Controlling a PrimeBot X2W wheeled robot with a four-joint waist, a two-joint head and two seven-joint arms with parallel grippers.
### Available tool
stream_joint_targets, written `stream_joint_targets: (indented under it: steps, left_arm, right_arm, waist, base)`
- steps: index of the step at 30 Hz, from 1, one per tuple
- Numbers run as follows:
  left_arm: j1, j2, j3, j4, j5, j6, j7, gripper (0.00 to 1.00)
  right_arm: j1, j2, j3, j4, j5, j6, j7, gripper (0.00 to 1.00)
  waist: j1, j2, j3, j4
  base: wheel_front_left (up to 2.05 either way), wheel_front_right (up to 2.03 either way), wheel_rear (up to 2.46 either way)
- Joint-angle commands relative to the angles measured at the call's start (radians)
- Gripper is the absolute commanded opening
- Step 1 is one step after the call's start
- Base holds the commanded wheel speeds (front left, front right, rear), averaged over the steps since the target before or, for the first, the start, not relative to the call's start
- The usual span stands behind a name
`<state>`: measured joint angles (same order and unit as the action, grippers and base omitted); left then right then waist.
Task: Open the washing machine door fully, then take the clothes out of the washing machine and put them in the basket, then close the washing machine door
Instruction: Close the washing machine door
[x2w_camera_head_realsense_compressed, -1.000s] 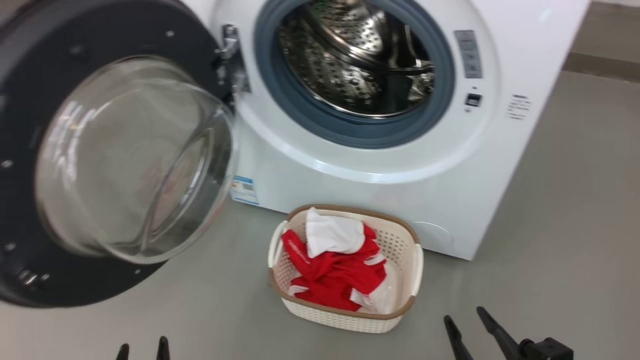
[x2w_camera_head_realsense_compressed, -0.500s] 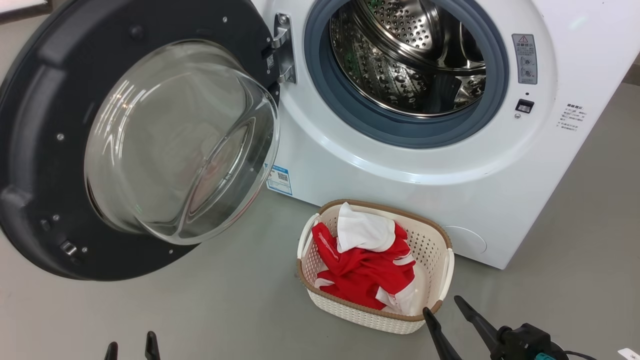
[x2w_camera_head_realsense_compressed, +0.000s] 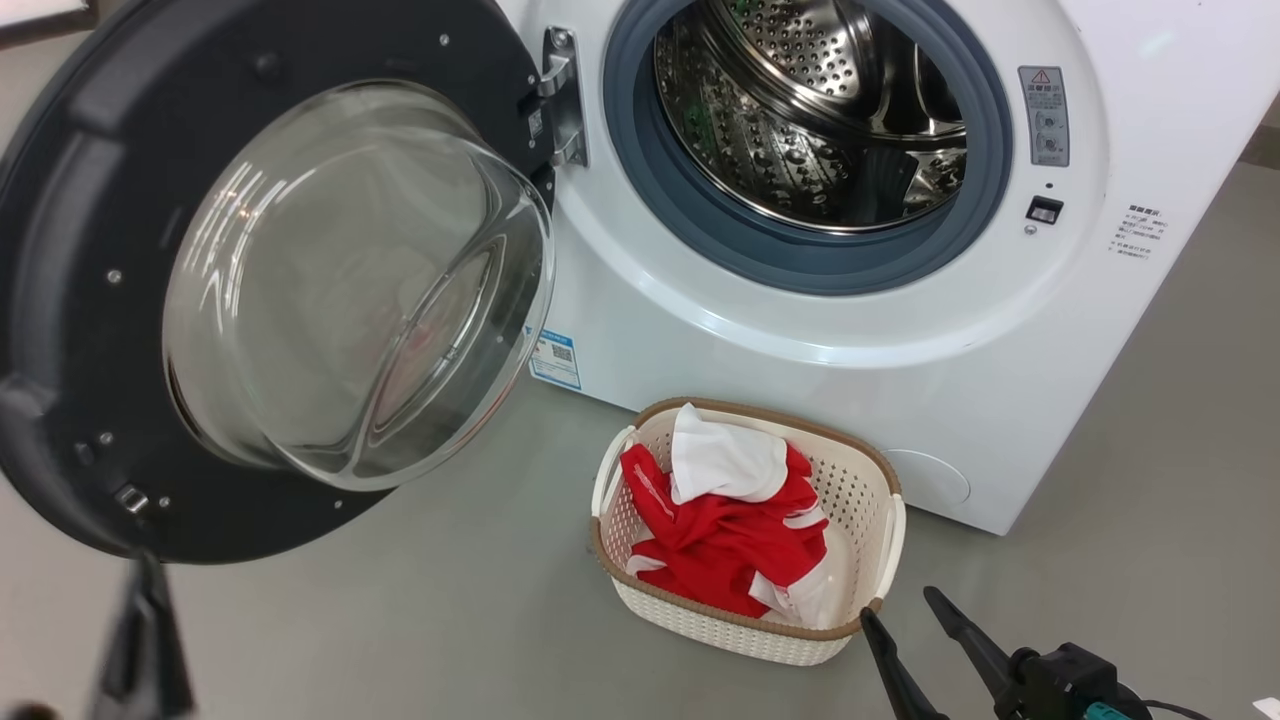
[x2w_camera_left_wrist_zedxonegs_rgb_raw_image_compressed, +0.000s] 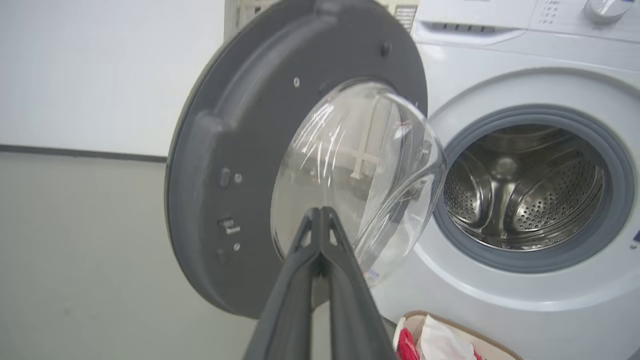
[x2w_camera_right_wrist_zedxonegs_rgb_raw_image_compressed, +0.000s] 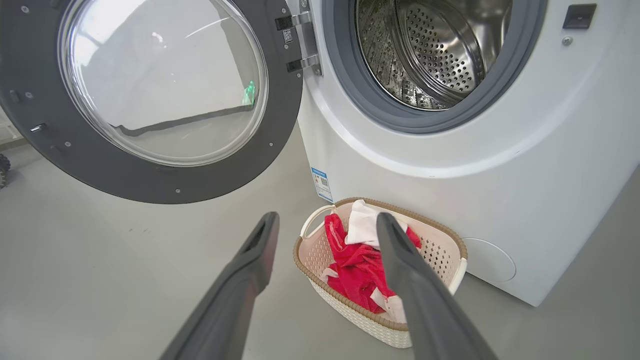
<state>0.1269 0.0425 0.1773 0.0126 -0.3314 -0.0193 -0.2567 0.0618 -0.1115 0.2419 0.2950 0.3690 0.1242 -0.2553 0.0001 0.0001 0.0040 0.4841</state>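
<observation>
The washing machine door (x2w_camera_head_realsense_compressed: 60, 250) hangs wide open to the left of the washing machine (x2w_camera_head_realsense_compressed: 800, 400), its glass bowl bulging outward. No fabric shows in the visible part of the steel drum (x2w_camera_head_realsense_compressed: 810, 110). The red and white clothes (x2w_camera_head_realsense_compressed: 730, 540) lie in the basket (x2w_camera_head_realsense_compressed: 740, 407) on the floor in front of the machine. My left gripper (x2w_camera_head_realsense_compressed: 150, 570) is shut on nothing and sits just below the door's lower edge; in the left wrist view the left gripper (x2w_camera_left_wrist_zedxonegs_rgb_raw_image_compressed: 320, 214) points at the door (x2w_camera_left_wrist_zedxonegs_rgb_raw_image_compressed: 240, 150). My right gripper (x2w_camera_head_realsense_compressed: 900, 605) stands open beside the basket's near right corner, with nothing between its fingers (x2w_camera_right_wrist_zedxonegs_rgb_raw_image_compressed: 265, 235).
Grey floor (x2w_camera_head_realsense_compressed: 400, 620) spreads in front of the machine and under the door. A white wall with a dark baseboard (x2w_camera_left_wrist_zedxonegs_rgb_raw_image_compressed: 75, 150) stands behind the door. A blue sticker (x2w_camera_head_realsense_compressed: 553, 358) marks the machine's lower left front.
My left gripper has shut and risen toward the door's lower edge. The camera shifted after the earliest frame. The right gripper has shifted slightly; the basket and door have stayed in place.
</observation>
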Motion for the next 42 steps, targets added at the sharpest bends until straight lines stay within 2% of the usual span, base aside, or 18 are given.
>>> stream_joint_targets:
  steps: [1,3,5,8,12,15,18,22,26,27,33,42]
  left_arm:
    - [-0.078,0.008,0.062,-0.053,0.025,-0.019,-0.005,0.00]
    - [-0.139,0.009,0.120,-0.094,0.056,-0.050,-0.005,0.00]
    - [-0.244,0.047,0.197,-0.138,0.087,-0.087,-0.005,0.00]
    - [-0.365,0.117,0.259,-0.127,0.065,-0.105,-0.005,0.00]
    - [-0.525,0.232,0.300,-0.034,-0.024,-0.111,-0.005,0.00]
    - [-0.608,0.333,0.286,0.087,-0.086,-0.111,-0.005,0.00]
    - [-0.683,0.404,0.272,0.294,-0.197,-0.111,0.006,0.00]
    - [-0.784,0.492,0.232,0.559,-0.360,-0.111,0.139,0.00]
    - [-0.832,0.550,0.144,0.700,-0.502,-0.111,0.315,0.00]
    - [-0.832,0.550,0.144,0.700,-0.502,-0.111,0.315,0.00]
    - [-0.834,0.613,0.035,0.779,-0.660,-0.111,0.496,0.00]
    - [-0.752,0.651,-0.098,0.690,-0.841,-0.111,0.637,0.00]
  right_arm:
    - [-0.013,-0.006,0.015,-0.024,-0.003,0.007,-0.006,1.00]
    - [-0.009,-0.004,0.004,-0.027,-0.006,0.007,-0.006,1.00]
    - [-0.002,0.001,-0.017,-0.034,-0.011,0.007,-0.006,1.00]
    - [0.008,0.007,-0.036,-0.042,-0.019,0.007,-0.006,1.00]
    - [0.020,0.015,-0.058,-0.052,-0.029,0.007,-0.006,1.00]
    - [0.028,0.021,-0.074,-0.060,-0.035,0.007,-0.006,1.00]
    - [0.031,0.024,-0.079,-0.065,-0.041,0.007,-0.006,1.00]
    - [0.026,0.024,-0.078,-0.066,-0.047,0.007,-0.006,1.00]
    - [0.020,0.021,-0.078,-0.066,-0.051,0.007,-0.006,1.00]
    - [0.020,0.021,-0.078,-0.066,-0.051,0.007,-0.006,1.00]
    - [0.016,0.019,-0.075,-0.068,-0.056,0.007,-0.006,1.00]
    - [0.020,0.018,-0.081,-0.069,-0.059,0.007,-0.006,1.00]
  waist:
    - [-0.0001,-0.0001,0.004,-0.001]
    - [-0.0001,-0.0001,0.009,-0.002]
    - [-0.0001,-0.0001,0.015,-0.004]
    - [-0.0001,-0.0001,0.022,-0.005]
    - [-0.0001,-0.0001,0.030,-0.009]
    - [-0.0001,-0.0001,0.037,-0.010]
    - [-0.0001,-0.0001,0.047,-0.018]
    - [-0.0001,-0.0001,0.060,-0.030]
    - [-0.0001,-0.0001,0.071,-0.038]
    - [-0.0001,-0.0001,0.071,-0.038]
    - [-0.0001,-0.0001,0.082,-0.048]
    - [-0.0001,-0.0001,0.073,-0.055]
  base:
    - [0.00,0.00,0.00]
    - [0.00,0.00,0.00]
    - [0.00,0.00,0.00]
    - [0.00,0.00,0.00]
    - [0.00,0.00,0.00]
    - [0.00,0.00,0.00]
    - [0.00,0.00,0.00]
    - [0.00,0.00,0.00]
    - [0.00,0.00,0.00]
    - [0.00,0.00,0.00]
    - [0.00,0.00,0.00]
    - [0.00,0.00,0.00]
